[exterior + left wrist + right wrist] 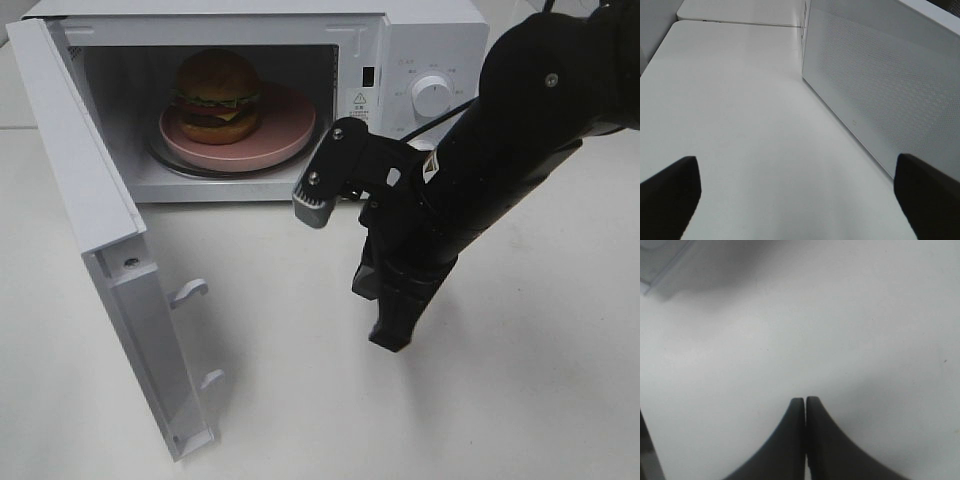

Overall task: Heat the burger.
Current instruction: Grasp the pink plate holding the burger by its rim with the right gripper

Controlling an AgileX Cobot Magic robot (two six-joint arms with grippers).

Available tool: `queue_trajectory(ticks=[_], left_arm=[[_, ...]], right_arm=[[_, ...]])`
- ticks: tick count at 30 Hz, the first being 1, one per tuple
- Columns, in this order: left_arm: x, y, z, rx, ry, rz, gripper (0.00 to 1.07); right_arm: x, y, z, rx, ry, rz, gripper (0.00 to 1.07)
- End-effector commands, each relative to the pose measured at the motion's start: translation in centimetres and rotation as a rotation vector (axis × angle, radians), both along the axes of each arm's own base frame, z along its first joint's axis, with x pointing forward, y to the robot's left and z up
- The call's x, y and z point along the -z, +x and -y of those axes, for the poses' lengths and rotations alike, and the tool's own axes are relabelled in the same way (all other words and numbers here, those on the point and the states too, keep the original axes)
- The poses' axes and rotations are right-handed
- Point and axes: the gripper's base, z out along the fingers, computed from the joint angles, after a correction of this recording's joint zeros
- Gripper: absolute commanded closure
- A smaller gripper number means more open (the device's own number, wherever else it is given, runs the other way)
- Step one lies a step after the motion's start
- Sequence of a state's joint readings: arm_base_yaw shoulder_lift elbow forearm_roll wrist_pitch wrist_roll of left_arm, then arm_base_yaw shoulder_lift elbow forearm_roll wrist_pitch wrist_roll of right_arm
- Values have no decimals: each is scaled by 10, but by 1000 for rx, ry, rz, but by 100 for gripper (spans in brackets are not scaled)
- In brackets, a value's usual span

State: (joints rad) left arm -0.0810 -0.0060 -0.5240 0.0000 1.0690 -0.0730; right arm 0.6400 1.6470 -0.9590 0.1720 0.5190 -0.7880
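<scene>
Burger (pixel 217 95) on plate (pixel 290 140) in microwave (pixel 430 40), door (pixel 70 150) open. Right gripper (pixel 805 402) clenched empty, left gripper (pixel 797 190) released. Push door face until latches (pixel 190 292) seat.

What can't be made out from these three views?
- Markings around the microwave dial: too small, exterior high view.
- Panel below it: hidden by the right arm.
- Left gripper: outside the exterior high view; the left wrist view's edge cuts off all but its tips.
- Far rim of the pink plate: behind the burger.
</scene>
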Motion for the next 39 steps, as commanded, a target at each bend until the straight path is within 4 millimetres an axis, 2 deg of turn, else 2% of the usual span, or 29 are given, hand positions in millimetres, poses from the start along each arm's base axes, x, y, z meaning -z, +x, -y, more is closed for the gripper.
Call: queue_trajectory(ticks=[1,2,3,6,10,12,15,17,18,19,20,21,22,23,25,26,28,31,39], left_arm=[[0,-2,0,-5,-3,18,9],[0,-2,0,-5,-3,18,9],[0,-2,0,-5,-3,18,9],[0,-2,0,-5,-3,18,9],[0,-2,0,-5,-3,18,9],[0,-2,0,-5,-3,18,9],[0,-2,0,-5,-3,18,9],[0,-2,0,-5,-3,18,9],[0,-2,0,-5,-3,18,9],[0,-2,0,-5,-3,18,9],[0,-2,0,-5,-3,18,9],[0,-2,0,-5,-3,18,9],[0,-2,0,-5,-3,18,9],[0,-2,0,-5,-3,18,9],[0,-2,0,-5,-3,18,9],[0,-2,0,-5,-3,18,9],[0,-2,0,-5,-3,18,9],[0,-2,0,-5,-3,18,9],[0,-2,0,-5,-3,18,9]], right_arm=[[-7,4,3,-246,-100,112,106],[-7,4,3,-246,-100,112,106],[-7,6,6,-351,-162,162,106],[-7,9,9,-458,-240,214,105],[-8,13,13,-537,-318,277,104],[-12,20,15,-597,-389,348,100],[-14,22,14,-599,-392,366,98],[-18,27,11,-580,-375,435,88],[-18,27,11,-580,-375,435,88],[-21,30,8,-564,-349,483,78],[-23,32,5,-551,-319,526,63],[-23,32,5,-551,-319,526,63],[-25,34,3,-549,-309,547,54],[-25,34,3,-549,-309,547,54],[-27,36,0,-560,-293,598,20],[-27,36,0,-560,-293,598,20],[-24,38,-1,-564,-299,590,8],[-23,40,-2,-562,-301,585,7],[-18,61,-20,-530,-282,585,10]])
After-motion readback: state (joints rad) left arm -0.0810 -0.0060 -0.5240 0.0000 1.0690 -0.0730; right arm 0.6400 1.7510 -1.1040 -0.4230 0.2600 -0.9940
